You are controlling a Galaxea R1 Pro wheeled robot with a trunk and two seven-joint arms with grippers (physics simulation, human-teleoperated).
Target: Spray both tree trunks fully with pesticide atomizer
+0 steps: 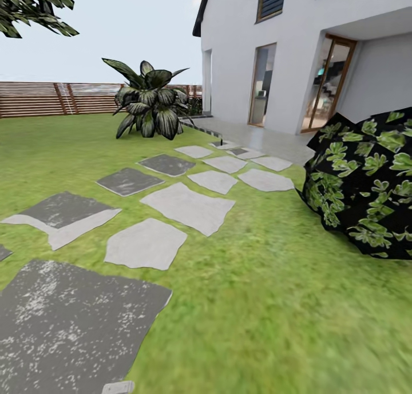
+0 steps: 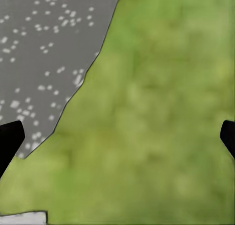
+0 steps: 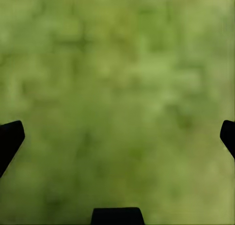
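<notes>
- head view: grey stepping stones (image 1: 182,206) cross a mottled green grass floor (image 1: 274,314) toward a white house (image 1: 297,56); a brown slat wooden fence (image 1: 51,98) runs behind a small broad-leaved palm (image 1: 150,102), a round dark bush (image 1: 366,182) sits at right, and dark jagged tree leaves (image 1: 31,8) hang at top left.
- left wrist view: left claw (image 2: 117,142) spread wide, holding nothing, over grass beside a speckled grey stone (image 2: 44,58).
- right wrist view: right claw (image 3: 117,142) wide open, empty, above grass.
</notes>
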